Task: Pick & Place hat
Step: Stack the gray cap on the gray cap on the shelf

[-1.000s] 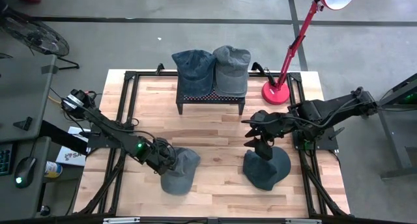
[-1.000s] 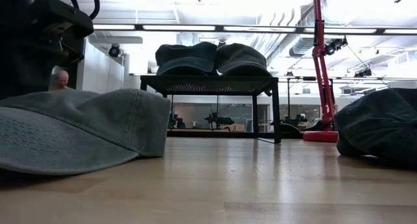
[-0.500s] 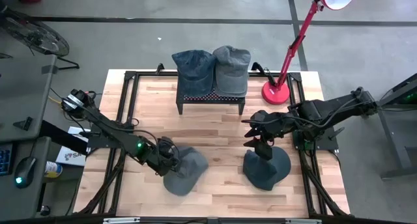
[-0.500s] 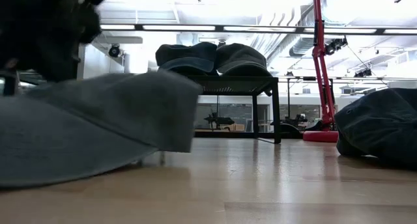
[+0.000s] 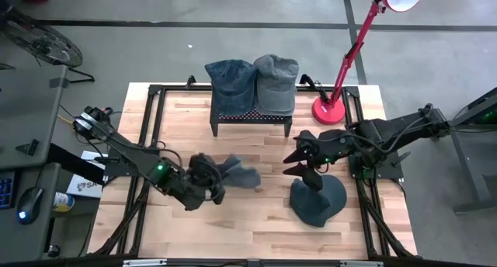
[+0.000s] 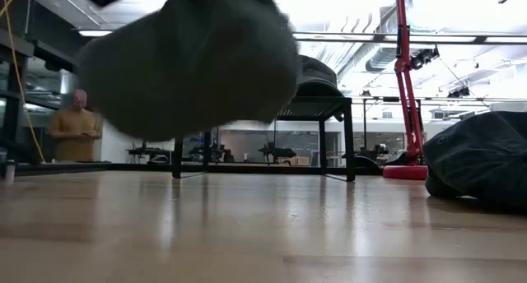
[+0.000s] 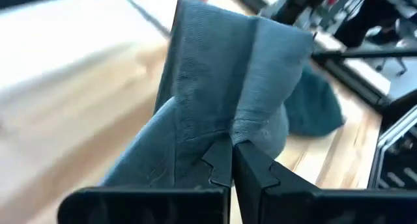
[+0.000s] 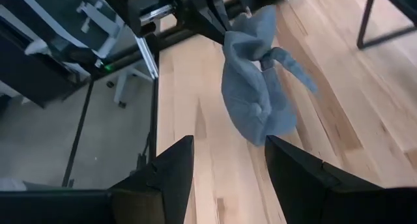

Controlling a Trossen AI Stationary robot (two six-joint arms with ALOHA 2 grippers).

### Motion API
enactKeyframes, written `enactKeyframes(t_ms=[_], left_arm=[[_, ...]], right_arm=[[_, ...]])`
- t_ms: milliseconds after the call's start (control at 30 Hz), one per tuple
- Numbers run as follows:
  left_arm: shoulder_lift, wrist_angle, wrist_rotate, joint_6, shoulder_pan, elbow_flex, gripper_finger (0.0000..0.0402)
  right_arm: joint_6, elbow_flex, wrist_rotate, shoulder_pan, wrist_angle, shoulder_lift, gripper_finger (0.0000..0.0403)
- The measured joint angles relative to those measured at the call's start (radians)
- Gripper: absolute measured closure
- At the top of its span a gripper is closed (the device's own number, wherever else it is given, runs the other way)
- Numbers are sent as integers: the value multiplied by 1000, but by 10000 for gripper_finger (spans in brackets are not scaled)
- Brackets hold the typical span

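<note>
Left gripper (image 5: 211, 180) clamped tight on fold of grey hat (image 5: 233, 174); hat carried clear of wooden table (image 5: 256, 220), in front of black rack (image 5: 252, 116). Thin pinch judged risky: fabric could slip out, or dangling brim snag rack. Right gripper (image 5: 299, 161) held apart, empty, above second hat (image 5: 318, 201) right of rack. Two caps seen on rack. Red lamp (image 5: 334, 108) right of rack. Person (image 6: 76, 127) seen in room beyond rack.

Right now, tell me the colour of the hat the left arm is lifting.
Faded blue-grey denim; the hat shows best in the left wrist view.
</note>
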Motion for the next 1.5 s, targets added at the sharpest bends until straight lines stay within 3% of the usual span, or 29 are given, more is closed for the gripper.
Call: enactKeyframes(t_ms=[333, 667, 1000, 1233, 1333, 1500], left_arm=[[0, 3, -249, 313, 0, 176, 401], [0, 16, -354, 494, 3, 237, 401], [0, 216, -284, 716, 107, 237, 401], [0, 241, -225, 754, 145, 237, 401], [0, 251, -235, 760, 148, 237, 401], [0, 313, -226, 815, 166, 237, 401]], right_arm=[[-177, 0, 7, -10, 155, 0, 222], [-273, 0, 139, -24, 254, 0, 221], [-272, 0, 120, -86, 294, 46, 221], [-278, 0, 122, -95, 320, 43, 226], [-293, 0, 123, -94, 324, 38, 251], [-331, 0, 113, -95, 316, 35, 325]])
